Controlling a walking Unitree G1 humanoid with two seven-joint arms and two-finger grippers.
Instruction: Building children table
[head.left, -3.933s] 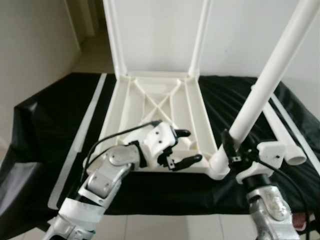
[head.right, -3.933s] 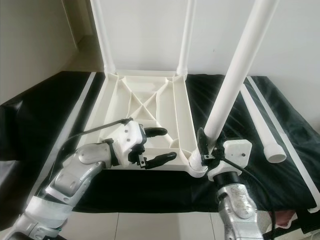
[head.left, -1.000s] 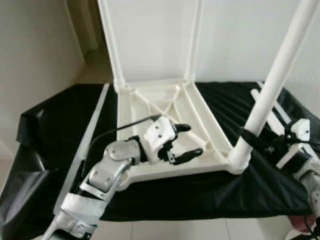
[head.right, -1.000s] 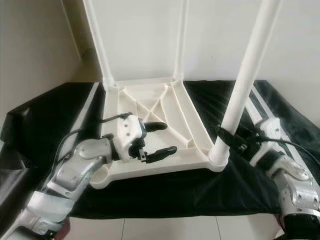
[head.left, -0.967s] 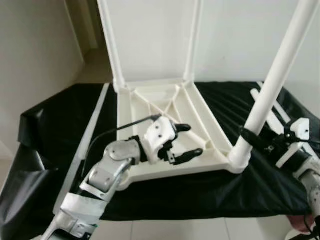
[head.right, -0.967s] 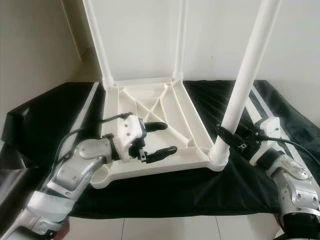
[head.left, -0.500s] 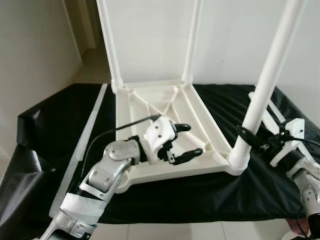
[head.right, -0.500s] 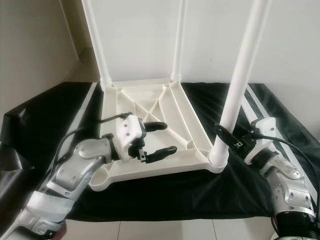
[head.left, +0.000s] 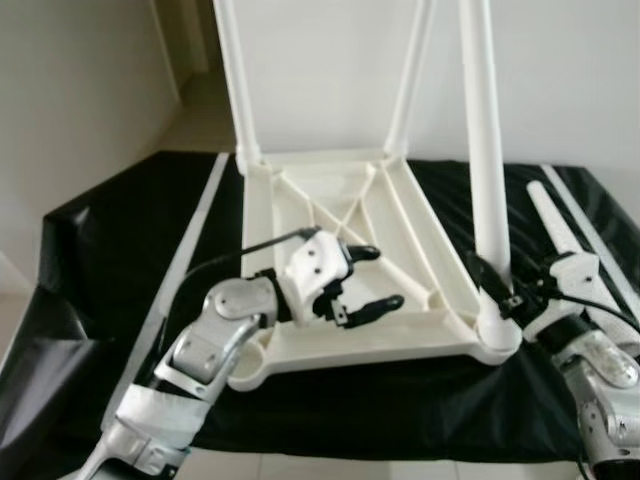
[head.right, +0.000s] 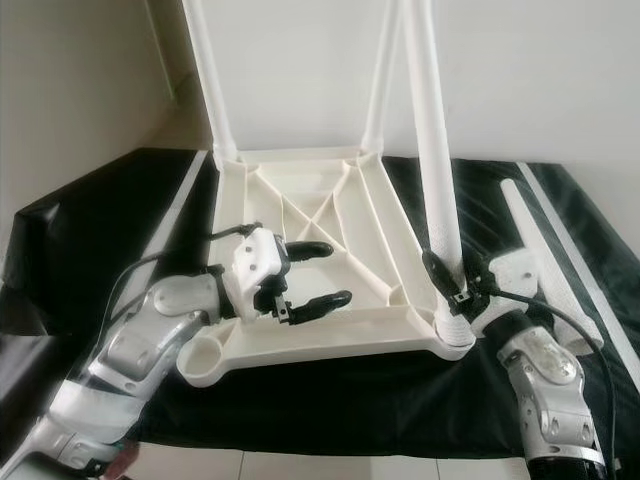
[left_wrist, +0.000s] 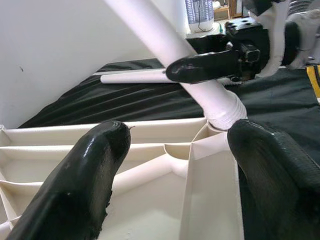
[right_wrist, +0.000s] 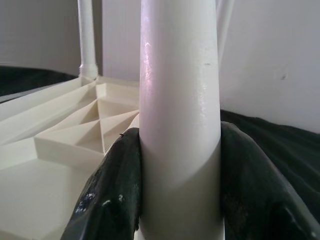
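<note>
From the left eye view, a cream-white plastic children's tabletop (head.left: 340, 270) lies upside down on a black cloth (head.left: 110, 260) spread over a table, its ribbed underside facing up. Two slim white legs (head.left: 232, 80) rise from its far corners against the pale wall. At the near right corner stands a thicker tapered white plastic leg (head.left: 484, 180), almost upright in its socket. The right gripper (head.left: 490, 285) is clamped round the base of that leg, just above the corner. The left gripper (head.left: 368, 277) hovers over the near middle of the underside, fingers spread apart and holding nothing. A loose white leg (head.left: 556, 228) lies on the cloth to the right, and a long white strip (head.left: 185, 255) lies along the left side.

The right eye view shows the near left corner socket (head.right: 207, 362) standing empty, a round open cup.

In the left wrist view, the two black fingertips (left_wrist: 95, 165) sit wide apart over the ribs, with the standing leg's collar between them in the distance.

In the right wrist view, both fingers (right_wrist: 117, 185) press against the sides of the tapered leg.
</note>
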